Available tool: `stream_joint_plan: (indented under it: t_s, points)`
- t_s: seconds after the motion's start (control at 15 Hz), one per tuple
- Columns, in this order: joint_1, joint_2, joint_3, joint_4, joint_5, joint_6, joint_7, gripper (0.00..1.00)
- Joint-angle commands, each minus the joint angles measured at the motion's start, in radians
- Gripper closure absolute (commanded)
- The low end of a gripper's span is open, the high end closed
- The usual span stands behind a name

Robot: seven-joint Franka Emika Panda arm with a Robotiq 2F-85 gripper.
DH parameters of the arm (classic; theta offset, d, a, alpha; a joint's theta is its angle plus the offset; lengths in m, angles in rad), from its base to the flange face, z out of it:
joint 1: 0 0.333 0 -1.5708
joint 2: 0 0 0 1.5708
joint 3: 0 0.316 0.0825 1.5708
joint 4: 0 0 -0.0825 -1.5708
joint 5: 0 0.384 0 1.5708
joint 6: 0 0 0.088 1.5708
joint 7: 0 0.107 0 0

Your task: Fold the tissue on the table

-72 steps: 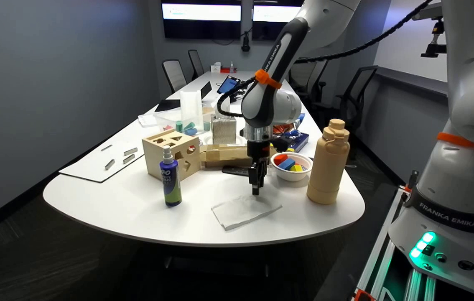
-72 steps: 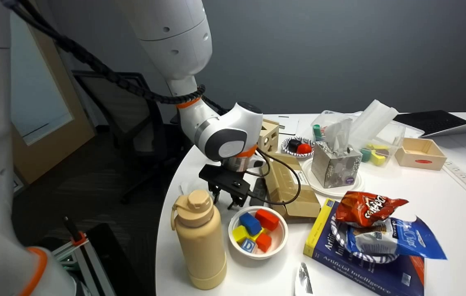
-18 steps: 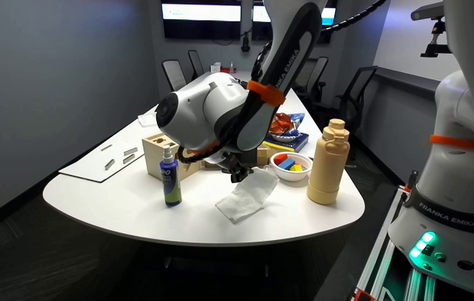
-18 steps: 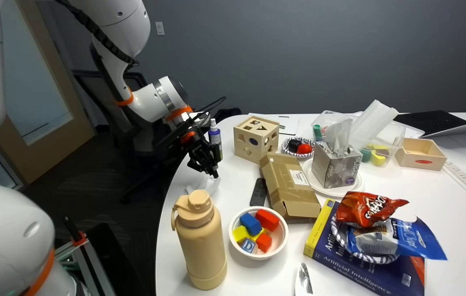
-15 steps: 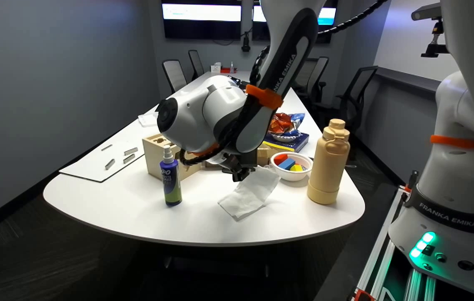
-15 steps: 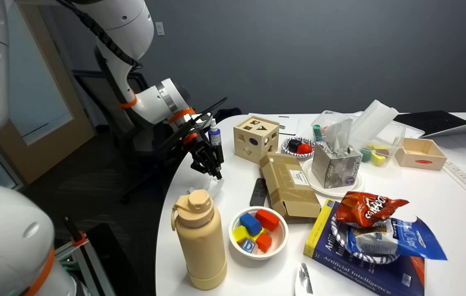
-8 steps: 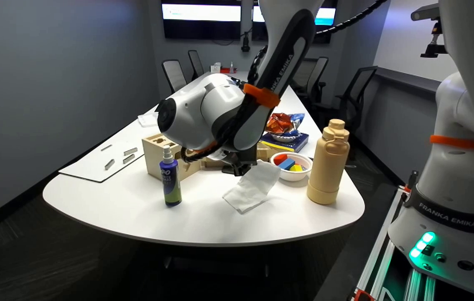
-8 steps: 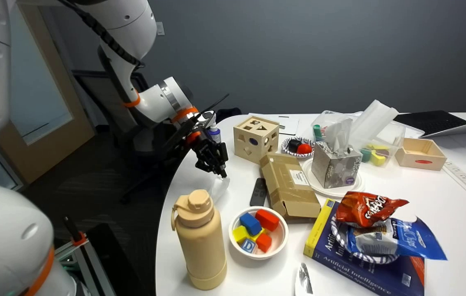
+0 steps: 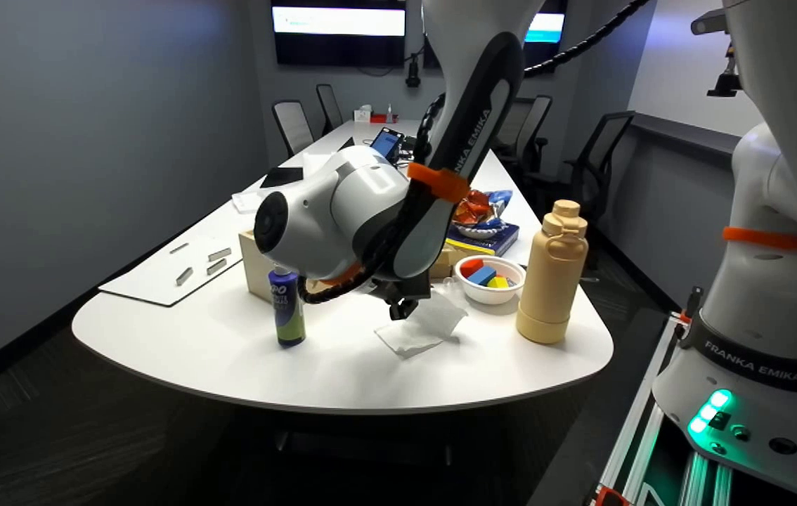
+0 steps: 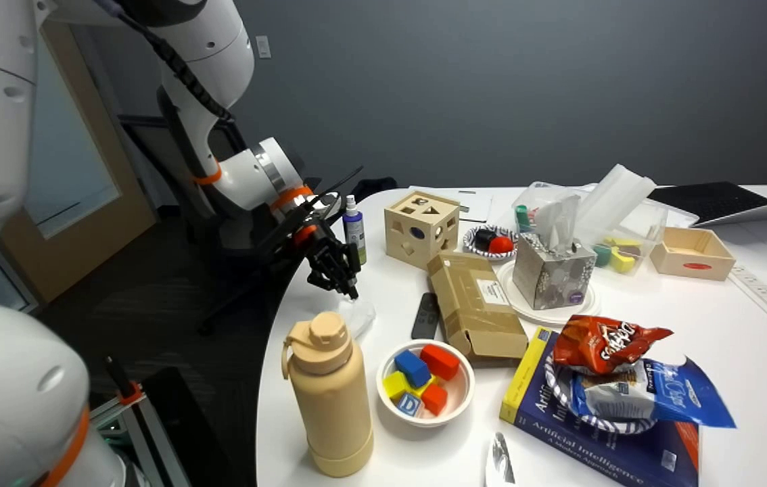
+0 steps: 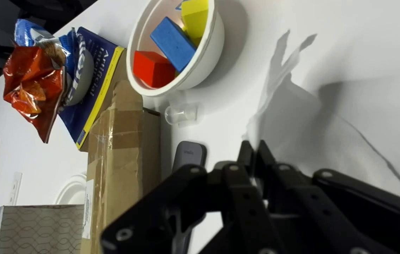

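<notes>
The white tissue [image 9: 416,336] lies creased on the white table [image 9: 216,358], part of it raised towards the bowl side. My gripper [image 9: 407,309] is tilted low above the tabletop at the tissue's raised edge. In the wrist view the gripper [image 11: 255,146] is shut, pinching a thin fold of the tissue [image 11: 281,109] between its fingertips. The sheet spreads away from the pinch, one wrinkled edge standing up and casting a shadow. An exterior view shows the gripper [image 10: 352,295] touching the tissue [image 10: 358,315], which is partly hidden behind the tan bottle.
A white bowl [image 9: 486,295] of coloured blocks stands close beside the tissue. The tan bottle [image 9: 549,281] is upright nearby. A blue spray bottle [image 9: 288,309], a wooden shape box [image 10: 417,233], a cardboard box [image 10: 475,304], a remote [image 10: 426,316] and a clear cap [image 11: 180,113] surround the spot.
The tissue lay flat several seconds ago; its gripped edge was then lifted. In the last half second my gripper has come down towards the table, and the raised part has sunk and bent.
</notes>
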Motion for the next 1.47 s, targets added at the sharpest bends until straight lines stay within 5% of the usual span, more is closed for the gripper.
stream_joint_plan:
  t_s: [0.0,0.47,1.4]
  points:
    - [0.006,0.024,0.016,0.026,-0.015,0.030,0.021,0.99]
    - [0.003,0.035,0.012,0.047,-0.009,0.122,0.025,0.99]
    - [0.035,0.097,0.040,0.113,0.045,0.103,-0.015,0.99]
